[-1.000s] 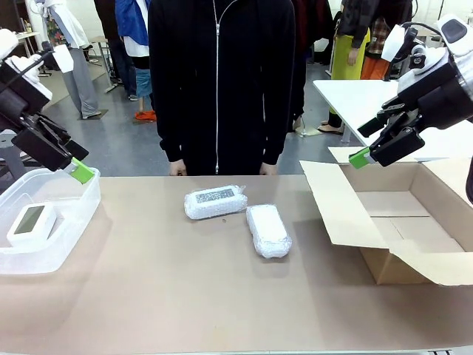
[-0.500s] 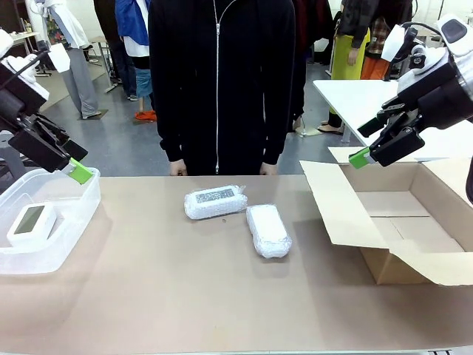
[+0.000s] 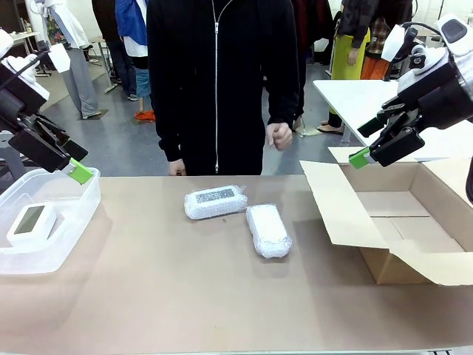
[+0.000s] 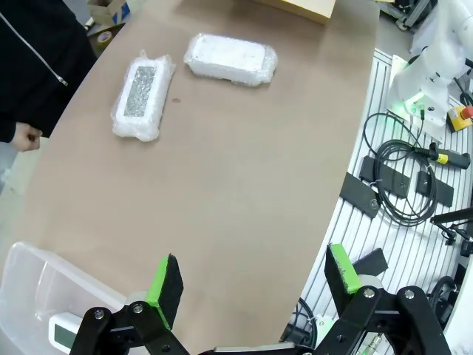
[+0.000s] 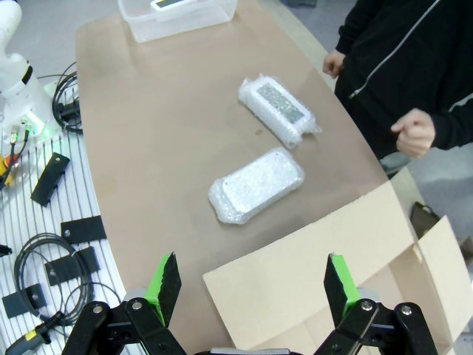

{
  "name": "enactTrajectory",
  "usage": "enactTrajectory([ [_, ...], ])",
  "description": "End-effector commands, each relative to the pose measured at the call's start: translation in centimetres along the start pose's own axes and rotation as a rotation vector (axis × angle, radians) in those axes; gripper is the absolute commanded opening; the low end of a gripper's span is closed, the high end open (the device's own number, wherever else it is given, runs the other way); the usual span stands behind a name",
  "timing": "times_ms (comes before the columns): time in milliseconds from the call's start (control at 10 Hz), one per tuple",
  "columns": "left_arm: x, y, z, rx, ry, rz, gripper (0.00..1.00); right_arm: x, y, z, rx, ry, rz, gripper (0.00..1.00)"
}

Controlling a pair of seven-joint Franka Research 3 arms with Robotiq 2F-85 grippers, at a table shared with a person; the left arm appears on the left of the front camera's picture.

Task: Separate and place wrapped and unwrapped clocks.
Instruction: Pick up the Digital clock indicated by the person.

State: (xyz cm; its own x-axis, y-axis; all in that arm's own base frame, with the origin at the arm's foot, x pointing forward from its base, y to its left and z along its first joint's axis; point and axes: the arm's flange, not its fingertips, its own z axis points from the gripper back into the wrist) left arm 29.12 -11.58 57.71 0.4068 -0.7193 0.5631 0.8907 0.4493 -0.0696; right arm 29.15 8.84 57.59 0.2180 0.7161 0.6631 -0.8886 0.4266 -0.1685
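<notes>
The left end effector (image 4: 253,279) hangs released, its green pads spread wide with nothing between them, above the far corner of a clear plastic tub (image 3: 77,213). Below it and nearer the robot, inside the tub, lies the bare clock (image 3: 31,222): a smooth white block, its greyish display face turned up.

Well off to this end effector's right, on the brown worktop (image 3: 162,288), lie the two others, each in bubbly translucent film. The crosswise wrapped clock (image 3: 215,202) shows a grey speckled patch through its wrap. The lengthwise wrapped clock (image 3: 268,230), just beside it and nearer the robot, looks plain white. Whether their films touch I cannot tell.

The right end effector (image 5: 249,281) is likewise released and empty, poised above the back flap of an open cardboard box (image 3: 403,222), with both wrapped clocks well to its left. Beyond them a person's hand (image 3: 278,135) is raised in a loose fist.
</notes>
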Motion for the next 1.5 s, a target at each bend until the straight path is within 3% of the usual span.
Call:
enactTrajectory([
  [0, 0.23, 0.03, 0.0, 0.008, 0.005, 0.006, 1.0, -0.23, 0.11, -0.22, 0.018, -0.01, -0.001, 1.0],
  [1400, 0.23, 0.03, 0.0, 0.008, 0.005, 0.006, 1.0, -0.23, 0.11, -0.22, 0.018, -0.01, -0.001, 1.0],
])
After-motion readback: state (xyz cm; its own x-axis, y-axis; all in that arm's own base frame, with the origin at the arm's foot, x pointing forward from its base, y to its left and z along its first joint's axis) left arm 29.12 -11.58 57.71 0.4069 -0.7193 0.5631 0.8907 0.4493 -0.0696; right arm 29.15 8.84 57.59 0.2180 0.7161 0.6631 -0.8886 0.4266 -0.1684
